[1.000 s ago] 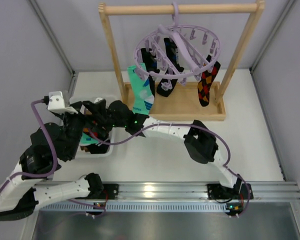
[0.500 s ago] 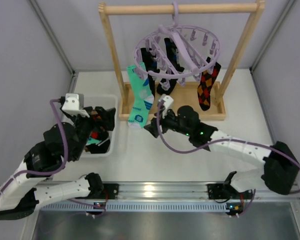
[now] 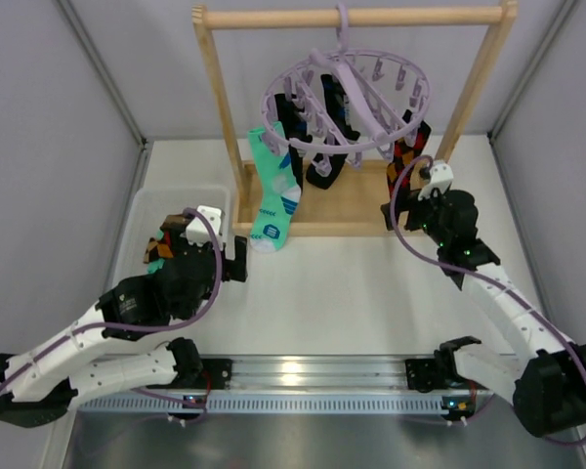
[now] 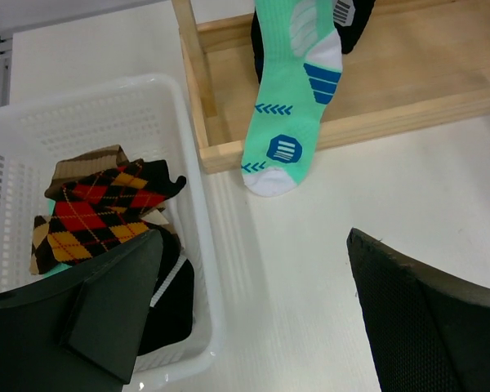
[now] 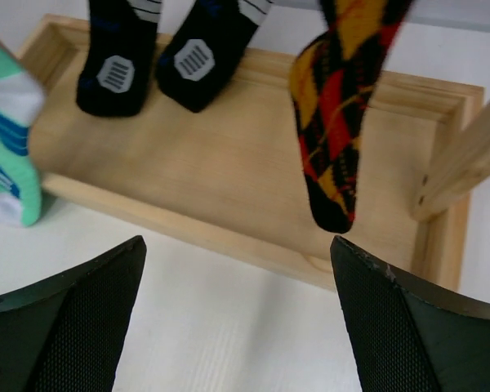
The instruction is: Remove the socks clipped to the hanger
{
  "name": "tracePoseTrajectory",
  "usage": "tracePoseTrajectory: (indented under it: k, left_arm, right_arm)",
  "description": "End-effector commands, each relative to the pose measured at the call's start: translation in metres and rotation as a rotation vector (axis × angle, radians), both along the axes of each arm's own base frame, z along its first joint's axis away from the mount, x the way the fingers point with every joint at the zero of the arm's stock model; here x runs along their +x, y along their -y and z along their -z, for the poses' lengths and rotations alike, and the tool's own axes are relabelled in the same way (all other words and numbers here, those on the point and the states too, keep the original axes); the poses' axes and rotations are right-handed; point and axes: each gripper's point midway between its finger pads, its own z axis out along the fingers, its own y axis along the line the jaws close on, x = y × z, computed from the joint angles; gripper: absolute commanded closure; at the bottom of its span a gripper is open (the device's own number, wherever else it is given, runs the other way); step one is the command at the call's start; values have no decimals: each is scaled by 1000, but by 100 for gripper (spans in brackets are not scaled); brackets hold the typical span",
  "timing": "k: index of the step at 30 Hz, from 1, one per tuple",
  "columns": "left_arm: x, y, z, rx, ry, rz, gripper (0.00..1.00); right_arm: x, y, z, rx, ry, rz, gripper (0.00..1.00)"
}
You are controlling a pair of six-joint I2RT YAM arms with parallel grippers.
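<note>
Four socks hang clipped to the hanger (image 3: 324,61), whose hook sits over the top bar of a wooden rack (image 3: 352,17) at the far edge of the tabletop (image 3: 352,293). A teal sock (image 3: 275,191) hangs lowest, at the rack's left end, with its white toe in front of the near rail of the rack's base; whether it touches the tabletop cannot be told. Two black socks (image 5: 114,65) with grey patches hang side by side above the middle of the base. An argyle sock (image 5: 331,122) in red, orange and black hangs near the right post, toe down and clear of the base board. At the left edge stands a white basket (image 4: 90,114) holding an argyle pair (image 4: 98,200), a brown sock (image 4: 82,163) and a black sock (image 4: 171,302). The left gripper (image 4: 253,327) hovers over the right rim of the basket, facing the teal sock, its jaws spread wide and holding nothing. The right gripper (image 5: 237,327) is toward the far right corner, just in front of the rack's right end and facing the argyle sock, its jaws likewise wide apart and empty.
</note>
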Motion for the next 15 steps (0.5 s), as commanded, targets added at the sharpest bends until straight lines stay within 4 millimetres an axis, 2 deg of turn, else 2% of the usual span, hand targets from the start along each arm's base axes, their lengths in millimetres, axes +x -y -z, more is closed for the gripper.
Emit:
tracePoseTrajectory:
  k: [1,2,3,4,6,8,9,10,15]
  left_arm:
    - [0,-5,-1,-27,11,-27,2]
    - [0,-5,-1,-27,11,-27,2]
    - [0,-5,1,-23,9,-27,2]
    - [0,-5,3,-18,7,-27,2]
    - [0,-5,4,-17,7,-28,2]
    - [0,-5,4,-17,6,-27,2]
    - [0,-5,4,-17,6,-25,2]
    - [-1,-5,4,-15,4,-17,2]
    - [0,0,8,1,-8,-1,2]
  right_arm:
    - [27,12,-28,20,60,-42,10]
    - [32,10,-32,24,69,-73,12]
    - [41,9,-24,13,53,-96,13]
    - [48,9,-32,7,79,-108,14]
    - [64,11,-33,-2,102,-89,16]
    - [79,20,-39,-58,140,-50,19]
    - [85,21,-33,-71,133,-52,21]
    - [91,23,-40,-80,160,-47,22]
    - [101,33,-47,-128,207,-42,24]
